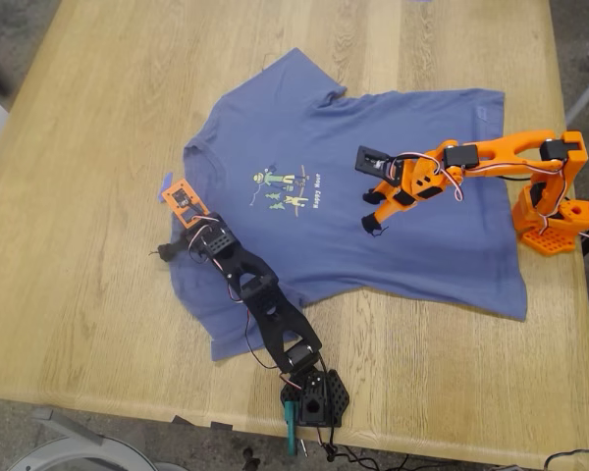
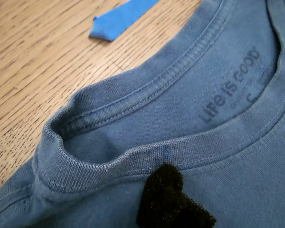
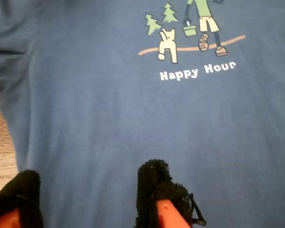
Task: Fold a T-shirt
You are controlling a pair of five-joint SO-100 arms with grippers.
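Observation:
The slate-blue T-shirt point(image 1: 373, 186) lies flat, print side up, on the wooden table point(image 1: 88, 275), its collar point(image 1: 185, 162) toward the exterior view's left. My first gripper point(image 1: 172, 250), on the black arm, sits at the collar. The first wrist view shows the ribbed collar point(image 2: 147, 156) slightly lifted, with one black pad point(image 2: 173, 199) resting on the cloth just below it; the other finger is hidden. My second gripper point(image 1: 373, 224), on the orange arm, hovers over the shirt's belly, open. Its two black pads point(image 3: 156, 187) stand apart, with the "Happy Hour" print point(image 3: 197, 71) ahead.
A small blue scrap of tape point(image 1: 165, 186) lies on the wood just beyond the collar and shows again as the blue scrap point(image 2: 118, 19). The black arm's base point(image 1: 314, 397) stands at the near table edge, and the orange arm's base point(image 1: 555, 221) at the exterior view's right edge.

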